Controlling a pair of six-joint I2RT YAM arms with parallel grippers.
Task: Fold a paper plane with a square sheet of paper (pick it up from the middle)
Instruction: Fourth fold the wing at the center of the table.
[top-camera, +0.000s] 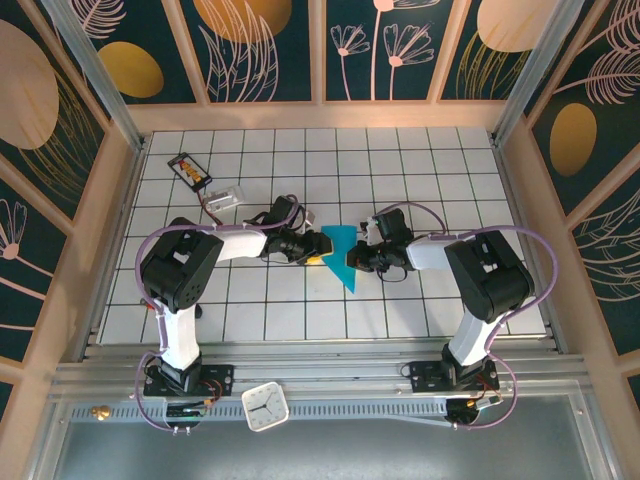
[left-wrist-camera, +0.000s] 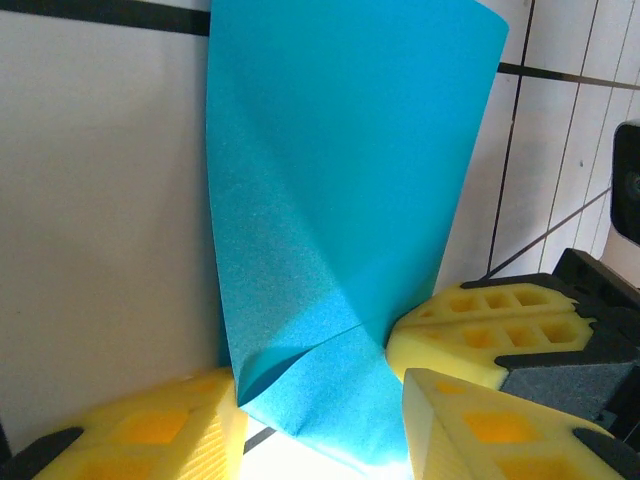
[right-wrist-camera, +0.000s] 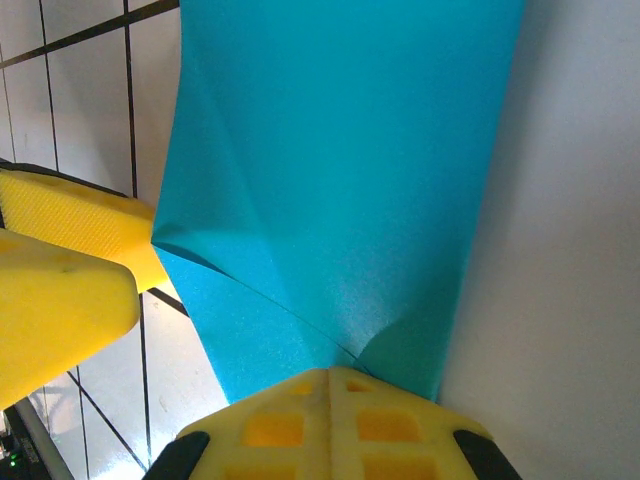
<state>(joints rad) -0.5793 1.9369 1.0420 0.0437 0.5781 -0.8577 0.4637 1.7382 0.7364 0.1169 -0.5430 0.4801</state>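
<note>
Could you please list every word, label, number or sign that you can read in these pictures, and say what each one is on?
No text here can be read.
clock: the dial markings are too small to read.
black card: the orange marks are too blurred to read.
teal paper: plain, with no print.
</note>
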